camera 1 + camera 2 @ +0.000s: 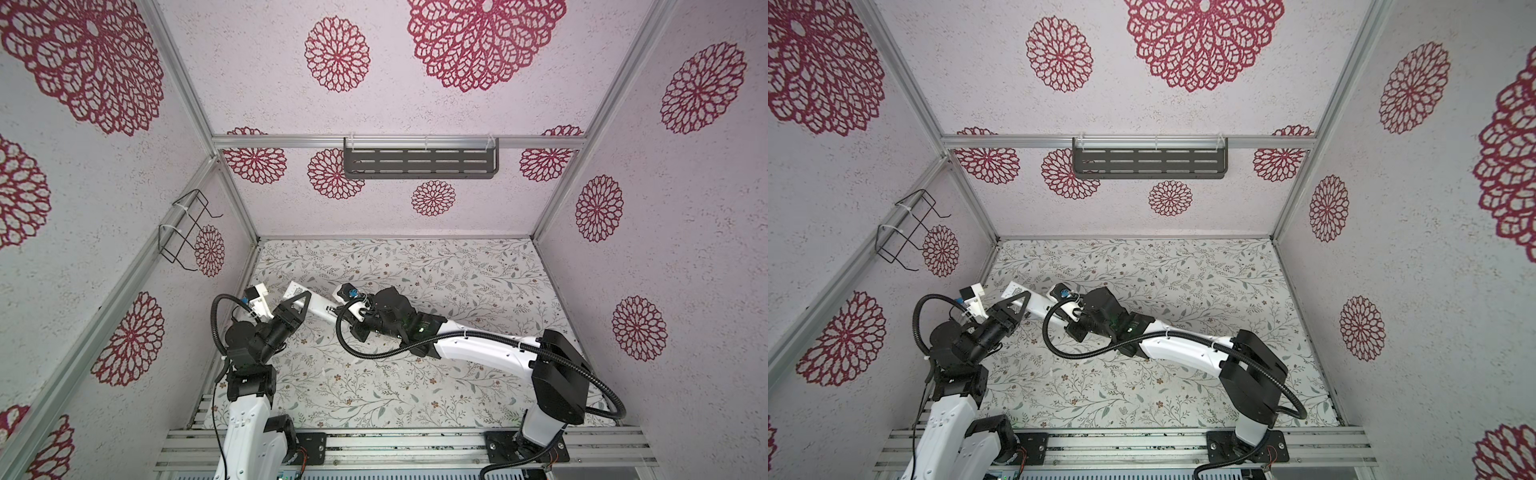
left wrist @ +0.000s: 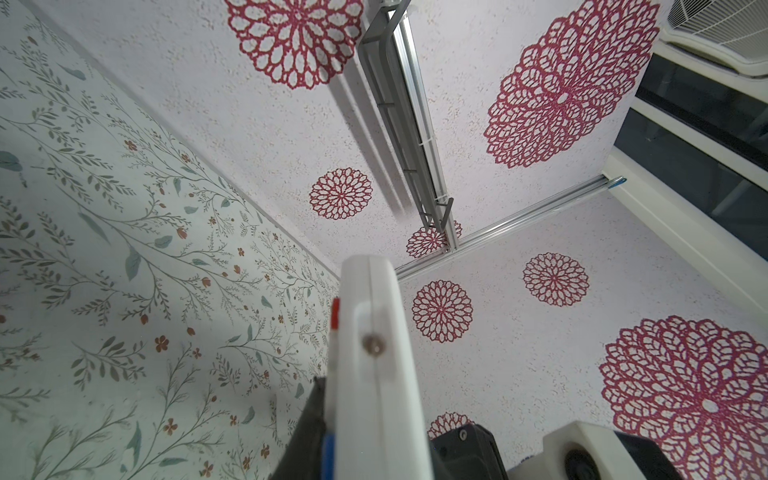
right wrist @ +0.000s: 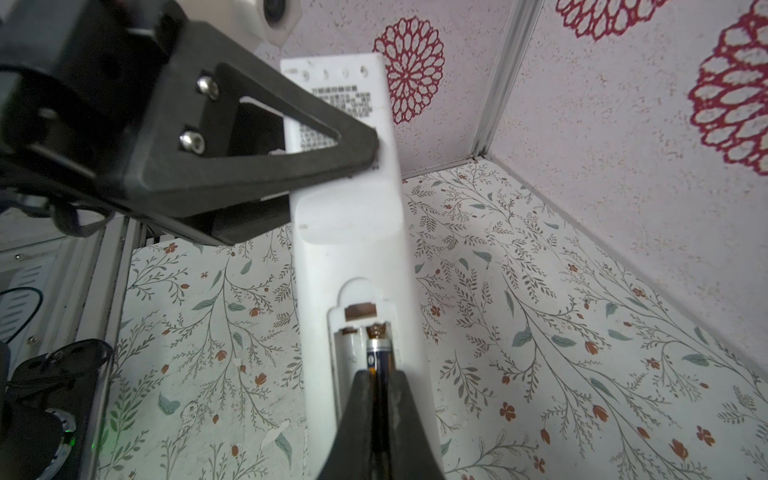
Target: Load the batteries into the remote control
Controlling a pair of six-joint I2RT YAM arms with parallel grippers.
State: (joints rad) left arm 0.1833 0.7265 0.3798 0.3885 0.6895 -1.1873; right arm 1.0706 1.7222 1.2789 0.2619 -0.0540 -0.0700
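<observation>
Held the remote control [image 3: 345,237] up off the surface [image 3: 540,332], left of the middle, with the left hand [image 3: 328,178] pressed tight on its label end. Pinched one battery [image 3: 377,353] in the right hand [image 3: 378,388], lying low in one slot of the open battery box [image 3: 360,311], tip near the metal bit [image 3: 376,330]. Looked about half done. Found the slot beside it [image 3: 352,353] bare. Saw no second battery. Left to do: letting go, then the second battery.

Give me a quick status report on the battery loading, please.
Left gripper shut on remote control. Right gripper shut on battery, tip in open compartment; neighbouring slot empty. No obstruction seen.
</observation>
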